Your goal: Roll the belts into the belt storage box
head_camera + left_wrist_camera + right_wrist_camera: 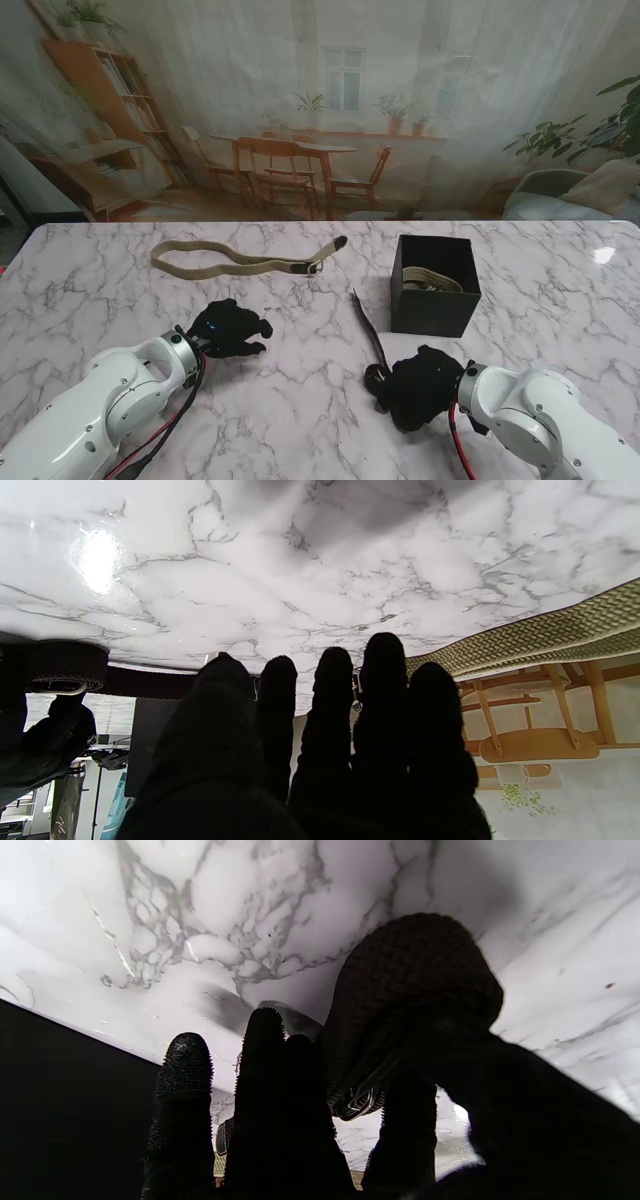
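Right hand is part open at the rolled end of the black belt on the marble worktop; left hand hovers empty, fingers spread. Black belt storage box holds a coiled belt. Tan belt lies farther from me, left.

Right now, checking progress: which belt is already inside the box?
A coiled tan belt lies in the black box; the other tan belt lies stretched out, and the black belt is at the right hand.
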Robot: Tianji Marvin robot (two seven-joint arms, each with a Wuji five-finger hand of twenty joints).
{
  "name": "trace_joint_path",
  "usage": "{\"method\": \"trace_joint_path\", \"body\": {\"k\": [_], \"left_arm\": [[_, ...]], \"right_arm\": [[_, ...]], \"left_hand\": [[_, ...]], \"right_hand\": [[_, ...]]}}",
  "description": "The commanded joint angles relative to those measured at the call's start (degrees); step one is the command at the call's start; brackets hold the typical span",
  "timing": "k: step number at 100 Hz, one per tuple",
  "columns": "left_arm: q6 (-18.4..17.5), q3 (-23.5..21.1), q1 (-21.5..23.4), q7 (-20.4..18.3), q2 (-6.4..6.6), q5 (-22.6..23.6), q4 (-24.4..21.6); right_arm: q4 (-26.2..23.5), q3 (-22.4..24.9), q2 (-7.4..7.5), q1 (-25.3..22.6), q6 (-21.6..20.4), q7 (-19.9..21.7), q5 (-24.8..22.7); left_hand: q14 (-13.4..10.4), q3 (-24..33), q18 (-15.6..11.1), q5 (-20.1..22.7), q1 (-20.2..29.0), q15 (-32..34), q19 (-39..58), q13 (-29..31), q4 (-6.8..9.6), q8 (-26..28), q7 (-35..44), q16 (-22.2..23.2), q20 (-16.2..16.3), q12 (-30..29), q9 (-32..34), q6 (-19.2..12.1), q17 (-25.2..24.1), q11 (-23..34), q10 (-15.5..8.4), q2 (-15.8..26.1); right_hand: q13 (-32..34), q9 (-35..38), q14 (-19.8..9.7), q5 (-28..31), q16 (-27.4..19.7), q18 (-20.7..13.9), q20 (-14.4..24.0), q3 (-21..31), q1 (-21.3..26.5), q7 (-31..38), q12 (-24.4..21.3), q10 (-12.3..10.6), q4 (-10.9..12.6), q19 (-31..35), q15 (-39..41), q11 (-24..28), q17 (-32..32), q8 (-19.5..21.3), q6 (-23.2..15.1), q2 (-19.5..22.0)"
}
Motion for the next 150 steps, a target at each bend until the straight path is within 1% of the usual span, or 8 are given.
{"method": "trace_joint_path", "body": {"k": [1,13,21,45,67,92,106,150], "left_arm": [[0.00,0.24,-0.09,-0.96,-0.10,-0.17,-0.04],[-0.02,0.31,-0.13,-1.02,-0.08,-0.13,-0.05],[-0.05,0.30,-0.14,-0.98,-0.08,-0.06,-0.06],[-0.13,0.05,0.04,-0.76,-0.09,0.07,-0.13],[-0.15,-0.10,0.14,-0.81,-0.07,0.14,-0.17],[-0.43,0.06,0.07,-1.22,-0.03,0.03,-0.22],[-0.52,0.03,0.15,-1.38,0.03,0.47,-0.40],[-0.52,-0.05,0.22,-1.47,-0.01,0.17,-0.48]], "right_arm": [[1.15,-0.50,-0.21,-0.90,0.96,1.11,0.77],[1.06,-0.41,-0.25,-1.02,1.69,1.89,2.90],[0.90,-0.16,-0.33,-1.19,2.04,1.82,4.13],[0.08,0.35,-0.64,-1.55,2.87,0.83,6.13],[0.19,0.91,-1.15,-2.51,1.81,-6.32,0.73],[0.62,0.81,-1.09,-3.00,1.19,-8.06,-1.71],[1.92,-0.13,-1.04,-2.36,1.54,-9.03,-2.25],[1.10,-0.22,-1.09,-2.18,2.65,-8.57,-2.81]], "left_hand": [[1.88,-1.50,0.65,-1.35,1.94,0.02,-0.41,-0.42,0.67,0.55,-0.67,-0.24,-0.58,-0.50,-0.63,1.36,-0.83,-0.58,0.77,1.83],[1.92,-1.54,0.73,-1.40,2.04,-0.01,-0.42,-0.49,0.66,0.55,-0.69,-0.24,-0.57,-0.50,-0.63,1.33,-0.91,-0.59,0.71,2.00],[1.95,-1.61,0.69,-1.38,2.04,-0.01,-0.38,-0.46,0.64,0.57,-0.66,-0.24,-0.55,-0.50,-0.59,1.35,-0.84,-0.58,0.73,2.10],[1.99,-1.71,0.75,-1.52,2.06,-0.04,-0.37,-0.52,0.64,0.50,-0.76,-0.25,-0.53,-0.51,-0.69,1.41,-0.92,-0.64,0.77,2.42],[2.06,-1.96,0.81,-1.33,1.78,-0.03,-0.33,-0.60,0.58,0.56,-0.71,-0.22,-0.49,-0.52,-0.66,1.41,-1.06,-0.67,0.80,2.81],[2.82,-3.39,1.63,-0.48,-1.84,-1.56,-1.40,-3.36,0.28,0.67,-0.99,-0.72,-0.60,-1.17,-2.88,1.37,-3.92,-2.35,1.10,5.87],[2.94,-3.57,1.91,-0.18,-2.60,-2.66,-2.12,-4.67,0.30,0.91,-1.36,-1.26,-0.65,-1.79,-4.50,1.08,-5.18,-3.81,1.31,6.33],[3.13,-3.57,1.91,-0.64,-3.22,-2.62,-2.24,-4.52,0.32,1.06,-2.78,-1.47,-0.28,-1.86,-3.53,1.40,-5.23,-3.93,1.25,6.97]], "right_hand": [[2.28,0.13,-0.42,2.79,1.48,2.19,1.07,-1.85,0.61,-0.03,1.63,-3.99,2.16,1.04,3.56,0.74,0.81,-1.16,4.31,2.74],[3.26,0.53,-0.17,1.27,1.39,1.66,1.27,-3.79,-3.02,-3.73,0.00,-4.10,2.53,2.03,3.31,-2.41,2.00,-2.79,14.47,4.68],[4.65,2.80,0.47,0.54,1.55,1.19,1.30,-14.12,-7.86,-6.23,-1.67,-4.04,1.77,3.26,3.56,-2.93,3.04,-4.22,19.20,8.83],[12.69,11.83,1.98,1.85,2.36,0.82,1.06,-18.43,-7.88,-7.66,-4.05,-2.57,1.70,7.24,6.05,-3.64,8.98,-5.82,23.01,13.73],[12.98,16.24,1.68,8.92,3.23,-0.42,0.96,-23.29,-5.63,-2.17,-3.08,-5.01,1.68,10.10,6.64,-1.94,9.12,-4.53,8.00,14.98],[4.77,12.82,1.51,8.35,2.74,-1.81,0.72,-23.27,-1.67,7.19,-1.57,-5.02,-3.91,8.00,5.00,-4.14,3.59,-16.78,-3.34,9.93],[3.73,12.76,0.02,12.82,1.76,-2.38,1.27,-18.05,-3.01,2.76,-0.49,-7.87,-0.14,7.24,5.86,-2.30,3.43,-14.08,12.34,11.64],[16.06,26.65,0.65,1.73,5.62,-2.95,1.85,-10.55,-5.09,-6.47,1.96,-8.28,1.59,13.44,12.30,1.03,11.53,-12.58,25.97,7.23]]}}
